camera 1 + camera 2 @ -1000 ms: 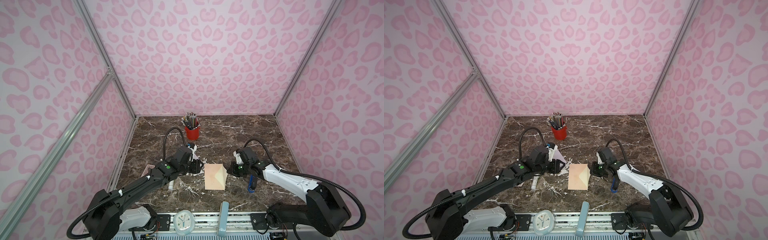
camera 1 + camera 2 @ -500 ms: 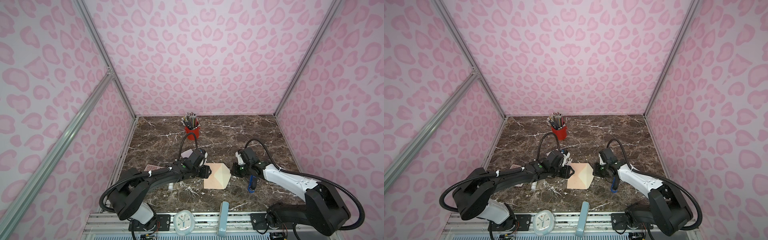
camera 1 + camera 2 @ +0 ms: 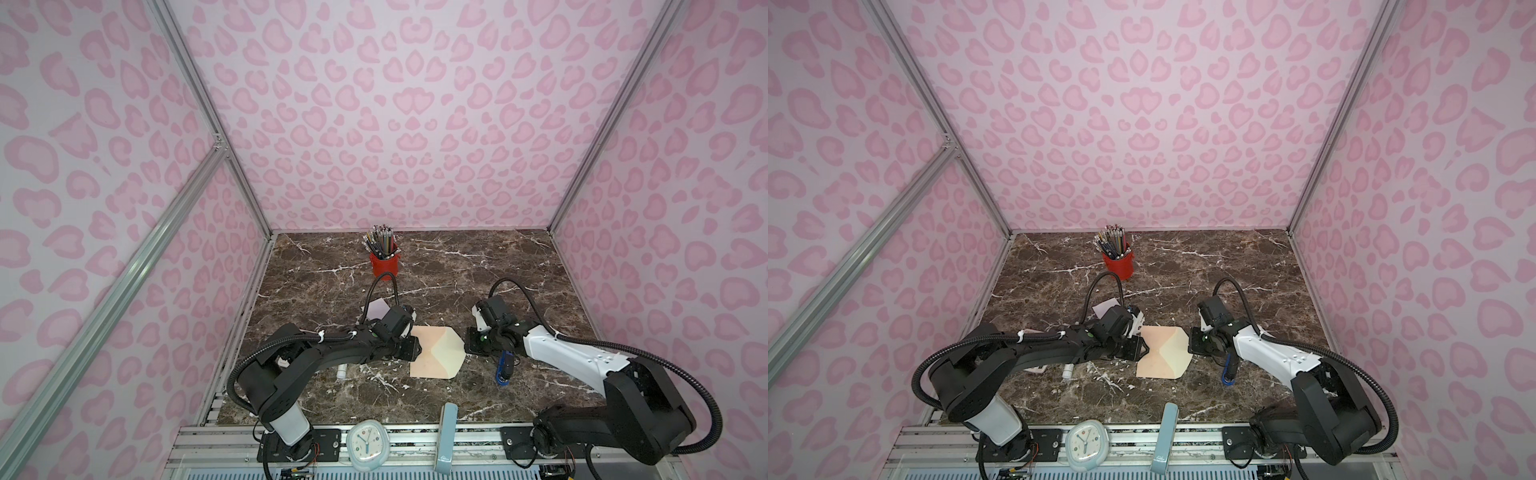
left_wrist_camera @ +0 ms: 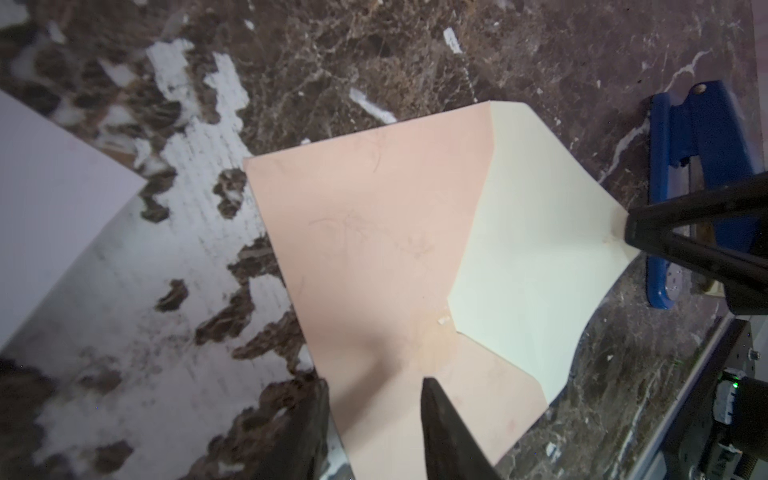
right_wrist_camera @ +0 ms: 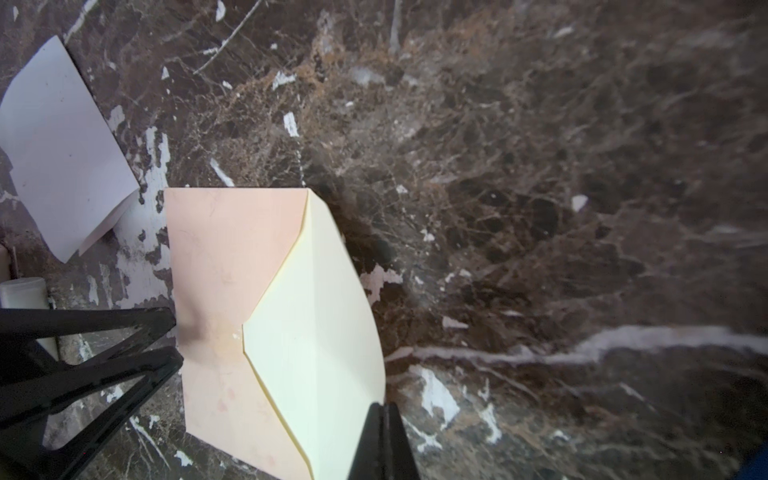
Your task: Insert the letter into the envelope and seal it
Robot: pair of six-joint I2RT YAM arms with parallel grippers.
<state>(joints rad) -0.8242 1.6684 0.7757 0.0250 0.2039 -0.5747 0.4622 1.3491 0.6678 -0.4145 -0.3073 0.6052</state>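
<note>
The peach-pink envelope (image 3: 428, 358) (image 3: 1154, 360) lies flat mid-table, its cream flap (image 4: 536, 249) opened out to the right. My right gripper (image 5: 384, 409) (image 3: 464, 347) is shut on the flap's tip. My left gripper (image 4: 374, 399) (image 3: 415, 349) stands open at the envelope's left edge. One of its fingers (image 4: 438, 415) is over the pink paper and the other sits beside the edge. The letter (image 3: 378, 308) (image 5: 62, 145), a plain white sheet, lies on the table behind the left gripper, held by nothing.
A red cup of pencils (image 3: 384, 264) stands at the back. A blue stapler-like tool (image 3: 503, 368) lies right of the envelope, under the right arm. A white glue stick (image 3: 341, 371) lies to the left. A clock (image 3: 367, 444) and a teal case (image 3: 446, 436) sit at the front rail.
My left arm has swung right and down to the envelope's left edge, and its jaws have narrowed. The right gripper has kept hold of the flap, which now lies flatter.
</note>
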